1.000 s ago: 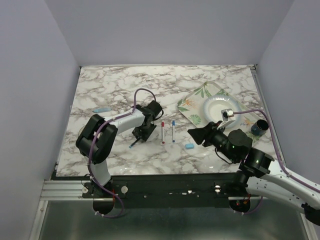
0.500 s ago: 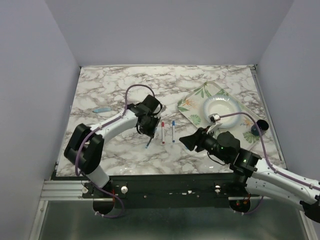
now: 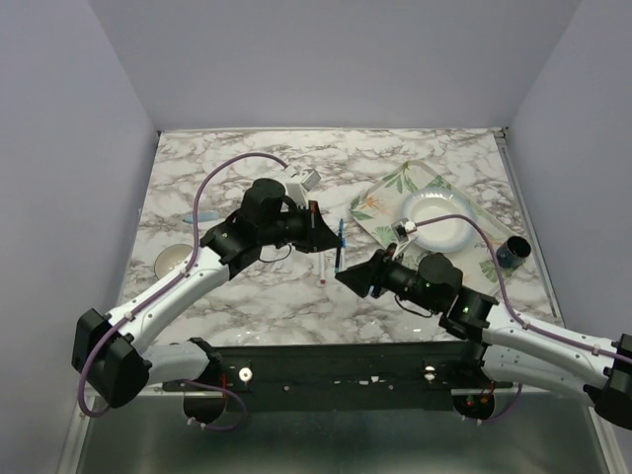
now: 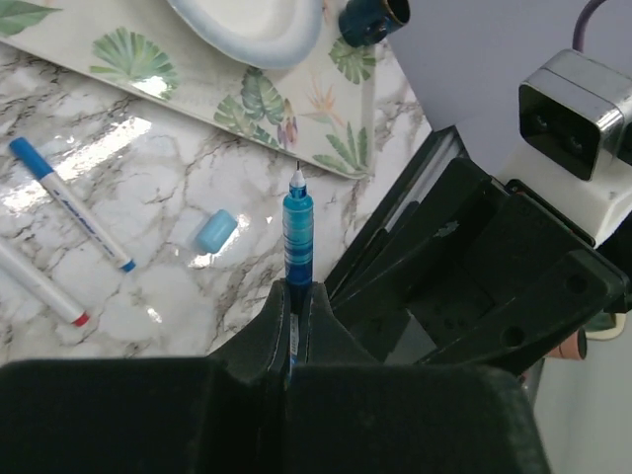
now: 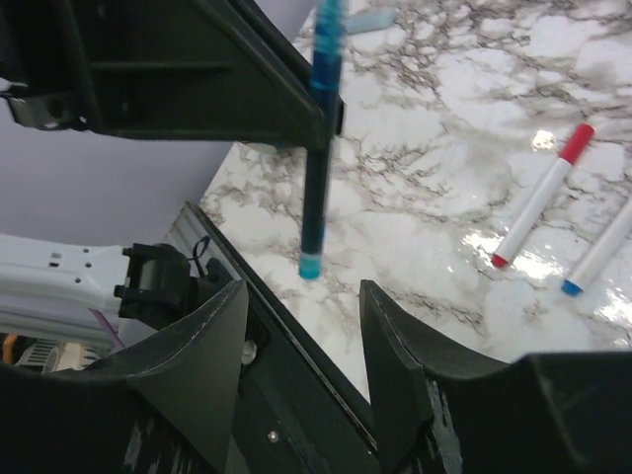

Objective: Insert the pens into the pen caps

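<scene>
My left gripper (image 4: 297, 291) is shut on a blue-barrelled pen (image 4: 297, 232), held above the table with its tip pointing away from me. In the top view that pen (image 3: 339, 243) hangs between the left gripper (image 3: 329, 237) and the right gripper (image 3: 348, 278). My right gripper (image 5: 301, 296) stands open and empty, and the blue pen (image 5: 318, 188) hangs just beyond its fingers. Two white pens (image 5: 543, 197) lie side by side on the marble, one red-ended and one blue-ended (image 4: 69, 202). A light blue pen cap (image 4: 214, 230) lies near them, a longer light blue object at the far left.
A floral tray (image 3: 385, 202) holding a white bowl (image 3: 434, 212) sits at the back right. A dark cup (image 3: 512, 254) lies at the right edge. A small pale round object (image 3: 170, 262) rests at the left. The two grippers face each other closely at mid-table.
The left gripper shut on the blue pen, lifted it and carried it right. The right gripper moved left toward it, still open.
</scene>
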{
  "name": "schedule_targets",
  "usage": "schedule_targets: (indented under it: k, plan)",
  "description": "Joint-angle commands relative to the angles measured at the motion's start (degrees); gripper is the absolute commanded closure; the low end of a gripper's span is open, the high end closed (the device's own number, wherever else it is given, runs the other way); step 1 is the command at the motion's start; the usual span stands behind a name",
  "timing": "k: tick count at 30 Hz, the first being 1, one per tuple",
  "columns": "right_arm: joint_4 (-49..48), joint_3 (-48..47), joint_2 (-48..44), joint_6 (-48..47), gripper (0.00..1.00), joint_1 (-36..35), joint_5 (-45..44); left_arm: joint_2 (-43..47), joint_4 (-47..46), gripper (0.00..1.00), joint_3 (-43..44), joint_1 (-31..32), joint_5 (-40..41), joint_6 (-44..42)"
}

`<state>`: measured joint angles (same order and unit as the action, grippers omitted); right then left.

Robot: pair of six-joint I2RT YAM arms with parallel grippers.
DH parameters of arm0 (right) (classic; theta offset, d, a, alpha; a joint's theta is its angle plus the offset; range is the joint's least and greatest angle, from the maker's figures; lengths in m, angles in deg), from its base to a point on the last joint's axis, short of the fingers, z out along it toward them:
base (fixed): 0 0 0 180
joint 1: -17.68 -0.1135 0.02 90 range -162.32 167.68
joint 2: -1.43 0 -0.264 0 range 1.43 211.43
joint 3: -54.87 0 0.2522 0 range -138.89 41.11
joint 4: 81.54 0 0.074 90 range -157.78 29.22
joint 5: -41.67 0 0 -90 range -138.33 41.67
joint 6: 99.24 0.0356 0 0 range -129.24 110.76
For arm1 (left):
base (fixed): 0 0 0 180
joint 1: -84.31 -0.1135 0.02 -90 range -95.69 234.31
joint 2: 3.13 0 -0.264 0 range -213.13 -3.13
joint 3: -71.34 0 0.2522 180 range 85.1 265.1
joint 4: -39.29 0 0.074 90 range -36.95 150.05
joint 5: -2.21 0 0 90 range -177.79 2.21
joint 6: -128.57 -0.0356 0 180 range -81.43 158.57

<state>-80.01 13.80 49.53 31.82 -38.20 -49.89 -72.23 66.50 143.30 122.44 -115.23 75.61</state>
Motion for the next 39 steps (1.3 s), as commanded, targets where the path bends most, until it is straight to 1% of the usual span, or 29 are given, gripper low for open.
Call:
schedule_targets:
  k: [1,7,11,13,16,17,20,22,23,26,27,34,35,38,39]
  plan:
    - [-3.50,-3.98,1.74,-1.94,0.44,-0.02,3.50,1.78,-6.16,1.00,-1.07,0.98,-3.94,4.71]
    - [-2.19,-6.52,3.84,-2.47,0.45,-0.02,2.09,2.65,-7.12,1.00,-1.94,1.60,-4.72,5.59]
    - [-2.62,-6.70,4.29,-2.48,0.58,-0.11,1.91,3.01,-7.39,1.00,-1.77,1.77,-5.08,5.94]
    - [-2.54,-6.79,4.20,-2.30,0.60,-0.02,1.91,3.09,-7.91,1.00,-1.77,1.77,-5.52,6.20]
    - [-2.36,-6.88,3.76,-2.65,0.70,-0.02,-0.10,3.18,-8.27,1.00,-1.77,2.04,-5.87,6.38]
    - [-2.27,-6.88,3.59,-2.65,0.77,-0.11,-0.28,3.27,-8.18,1.00,-1.77,2.21,-5.87,6.38]
    - [-2.01,-6.53,2.79,-2.83,0.92,-0.11,-1.16,3.27,-7.65,1.00,-1.77,2.12,-5.78,5.94]
    - [-1.57,-6.44,2.62,-2.91,0.92,-0.02,-1.51,3.36,-7.04,1.00,-1.68,2.21,-5.69,5.33]
    - [-1.31,-6.61,2.62,-2.91,0.89,-0.11,-1.34,3.27,-6.69,1.00,-1.42,2.21,-5.61,5.07]
    - [-0.78,-6.62,2.35,-2.65,0.73,-0.02,-1.16,3.18,-5.46,1.00,-0.89,2.21,-5.69,4.36]
    - [-0.69,-6.62,2.27,-2.65,0.71,-0.11,-1.25,3.18,-5.11,1.00,-0.89,2.30,-5.69,4.19]
    - [-0.87,-6.26,1.39,-2.47,0.69,-0.02,-2.04,3.71,-3.70,1.00,-0.62,2.48,-5.69,3.39]
    - [-0.78,-6.26,1.47,-2.56,0.71,-0.11,-1.95,3.88,-3.70,1.00,-0.71,2.48,-5.95,3.48]
    - [-1.66,-6.18,1.56,-3.26,0.95,-0.11,-0.72,4.15,-3.96,1.00,-0.80,2.39,-5.96,3.83]
    - [-1.66,-6.00,1.39,-3.09,0.99,-0.02,-0.72,4.24,-4.13,1.00,-0.71,2.48,-6.04,3.83]
